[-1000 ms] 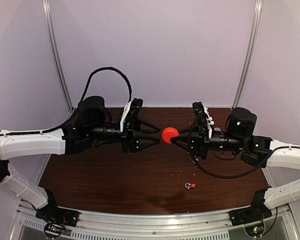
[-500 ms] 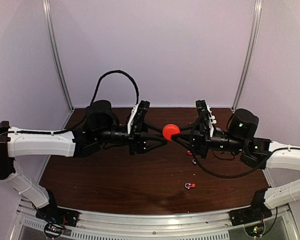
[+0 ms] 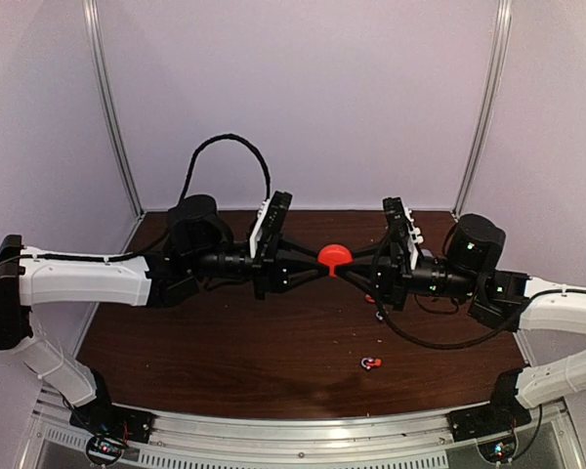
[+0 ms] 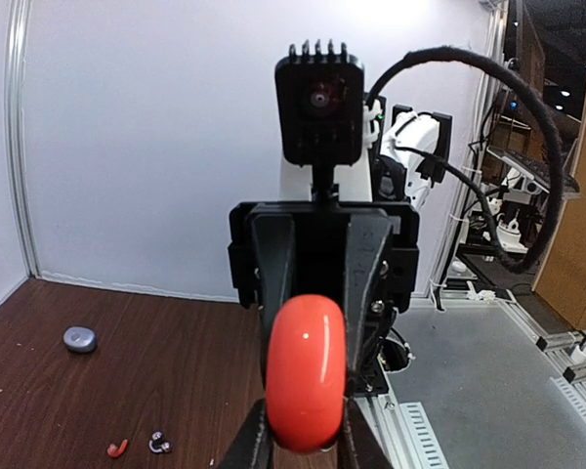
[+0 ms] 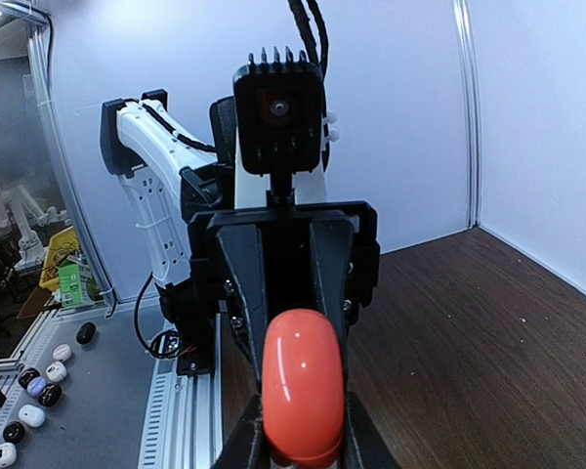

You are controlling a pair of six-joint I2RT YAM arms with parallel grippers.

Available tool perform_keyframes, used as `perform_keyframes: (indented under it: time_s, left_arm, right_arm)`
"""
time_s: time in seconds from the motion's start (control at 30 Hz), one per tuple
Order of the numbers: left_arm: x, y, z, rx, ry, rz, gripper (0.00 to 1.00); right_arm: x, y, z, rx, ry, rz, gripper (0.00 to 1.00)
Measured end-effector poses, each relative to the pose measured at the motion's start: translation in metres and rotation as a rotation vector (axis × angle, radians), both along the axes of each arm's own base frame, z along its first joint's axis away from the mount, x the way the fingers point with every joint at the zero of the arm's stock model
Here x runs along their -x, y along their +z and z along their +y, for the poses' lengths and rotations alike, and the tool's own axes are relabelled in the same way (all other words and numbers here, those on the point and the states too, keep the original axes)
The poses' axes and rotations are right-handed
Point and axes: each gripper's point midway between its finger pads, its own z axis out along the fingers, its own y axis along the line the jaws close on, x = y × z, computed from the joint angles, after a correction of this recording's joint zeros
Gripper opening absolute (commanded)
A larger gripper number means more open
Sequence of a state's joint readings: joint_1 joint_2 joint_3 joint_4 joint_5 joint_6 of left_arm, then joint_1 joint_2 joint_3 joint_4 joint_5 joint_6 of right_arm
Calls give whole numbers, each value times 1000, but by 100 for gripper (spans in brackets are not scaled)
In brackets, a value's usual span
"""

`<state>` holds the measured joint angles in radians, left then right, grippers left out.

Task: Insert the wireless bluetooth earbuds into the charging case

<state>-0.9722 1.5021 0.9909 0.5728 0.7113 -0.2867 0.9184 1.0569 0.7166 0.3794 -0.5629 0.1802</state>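
Observation:
A red round charging case (image 3: pixel 333 258) hangs in mid-air over the middle of the table, gripped from both sides. My left gripper (image 3: pixel 319 266) is shut on its left side and my right gripper (image 3: pixel 349 269) on its right. In the left wrist view the case (image 4: pixel 306 376) sits between my fingertips (image 4: pixel 259 442). In the right wrist view it (image 5: pixel 303 386) does too. A red and silver earbud pair (image 3: pixel 371 363) lies on the table near the front right. The left wrist view shows a red earbud (image 4: pixel 117 448) and a silvery one (image 4: pixel 157 444) on the table.
A small grey round case (image 4: pixel 78 339) lies on the dark wooden table (image 3: pixel 225 352) towards the back wall. White walls enclose the table on three sides. A metal rail (image 3: pixel 303 430) runs along the near edge.
My left arm has moved right to the red case and its fingers have closed on it. The right gripper has kept hold of the case, which has risen slightly.

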Motion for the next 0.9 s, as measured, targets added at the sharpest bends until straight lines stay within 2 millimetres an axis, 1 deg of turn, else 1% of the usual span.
perform_keyframes:
  time_s: [0.03,0.1,0.17,0.2,0.23,0.33,0.47,0.63,0.77,0.9]
  left_arm:
    - [0,0,0,-2,0,1,13]
    - [0,-1,0,-8,0,-2,11]
    - [-1,-2,-1,-20,1,-12,10]
    - [-1,-4,-1,-29,1,-17,9]
    - [-1,-7,-1,-43,1,-22,9]
    - [-1,-15,-1,-85,0,-28,8]
    - [1,-23,-1,-134,-11,-32,7]
    - [3,-25,-1,-154,-24,-38,7]
    - [4,-27,0,-164,-34,-37,7]
    - [4,-26,-1,-166,-37,-41,7]
  right_arm:
    - [0,0,0,0,1,-2,30]
    - [0,-1,0,2,0,-2,36]
    - [1,-2,-1,10,-2,1,48]
    - [1,-4,-2,19,-3,2,52]
    - [2,-5,-4,28,-4,-2,55]
    - [5,-8,-8,53,-6,2,60]
    - [8,-12,-12,95,-4,11,60]
    - [7,-10,-10,120,1,14,55]
    - [5,-14,-5,140,10,22,49]
    - [4,-18,-1,156,17,31,40]
